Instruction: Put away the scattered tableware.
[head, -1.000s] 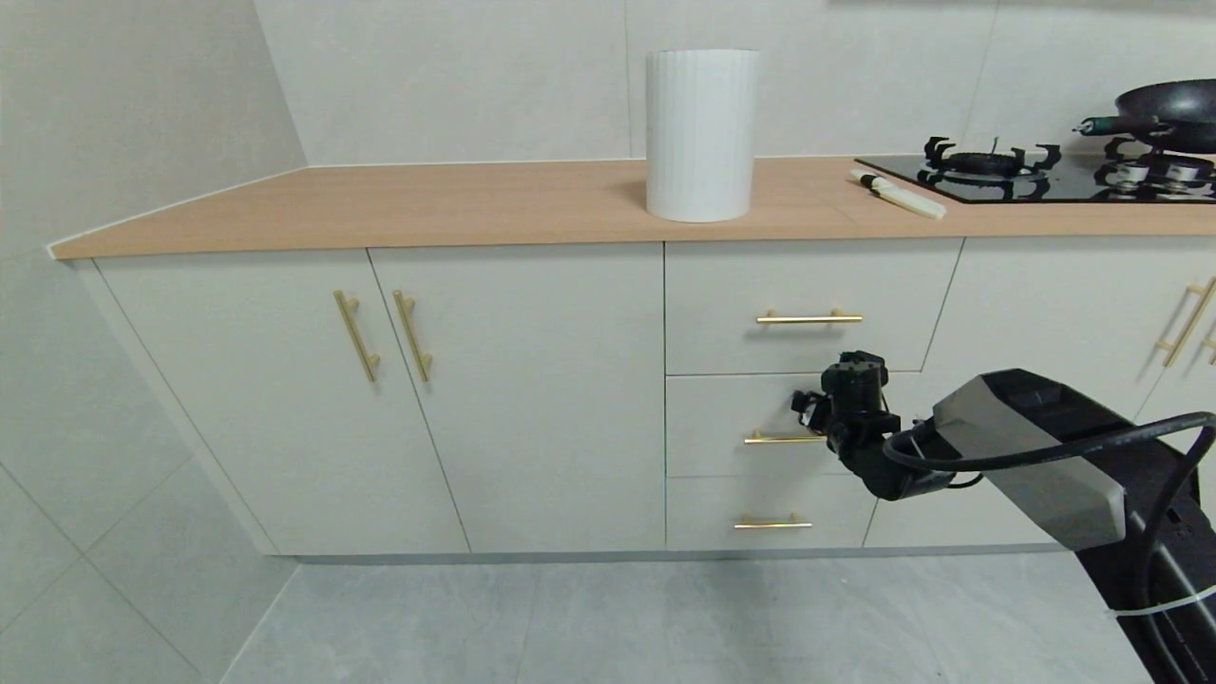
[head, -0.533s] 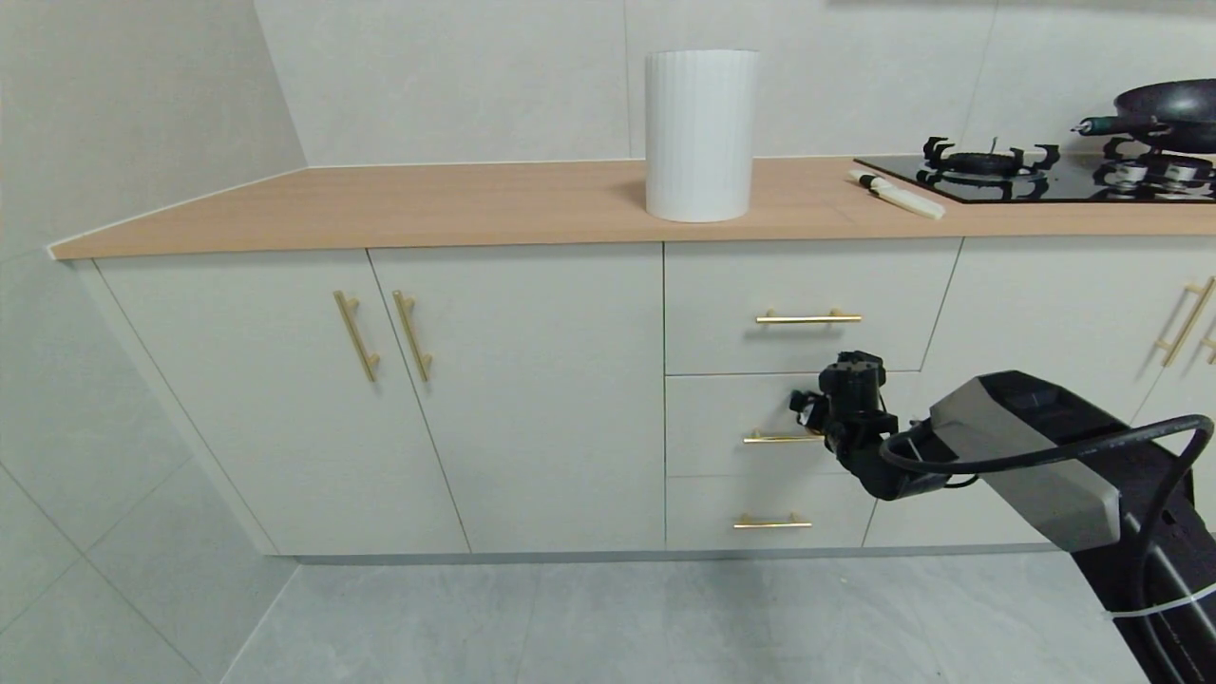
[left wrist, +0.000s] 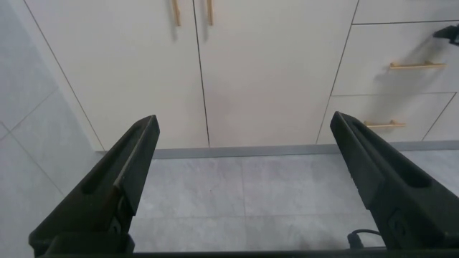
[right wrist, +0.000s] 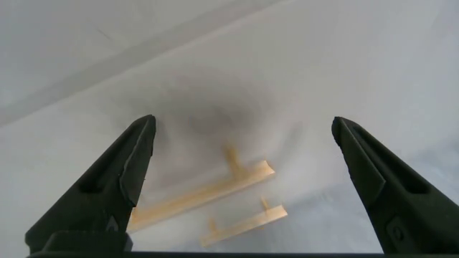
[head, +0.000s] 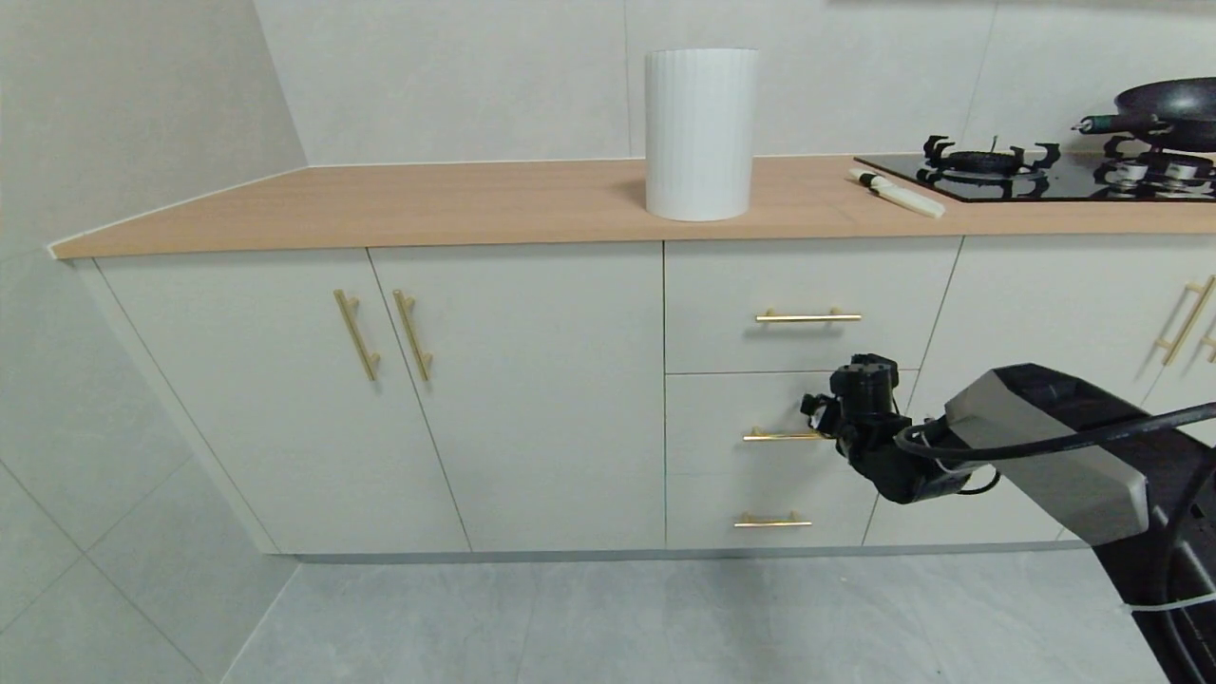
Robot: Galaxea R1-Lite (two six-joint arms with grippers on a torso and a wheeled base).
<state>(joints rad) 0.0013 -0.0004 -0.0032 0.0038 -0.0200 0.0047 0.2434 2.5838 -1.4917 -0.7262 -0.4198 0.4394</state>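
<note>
A cream-handled utensil [head: 897, 193] lies on the wooden counter [head: 456, 204] just left of the hob. A tall white ribbed canister [head: 701, 133] stands at mid-counter. My right gripper [head: 825, 418] is low in front of the drawer stack, just right of the middle drawer's gold handle [head: 779, 436]. In the right wrist view the right gripper [right wrist: 242, 127] is open with nothing between its fingers, facing that handle [right wrist: 208, 192] at close range. My left gripper [left wrist: 244, 125] is open and empty, aimed at the floor before the cabinet base.
A black gas hob [head: 1045, 176] with a dark pan [head: 1164, 104] takes up the counter's right end. Two cabinet doors with gold handles [head: 385, 334] stand left of the drawers. Top [head: 808, 317] and bottom [head: 771, 522] drawers are closed. Grey tiled floor [head: 570, 617] lies open below.
My right arm has shifted slightly to the right and a little lower, staying beside the middle drawer handle. The things on the counter have not moved.
</note>
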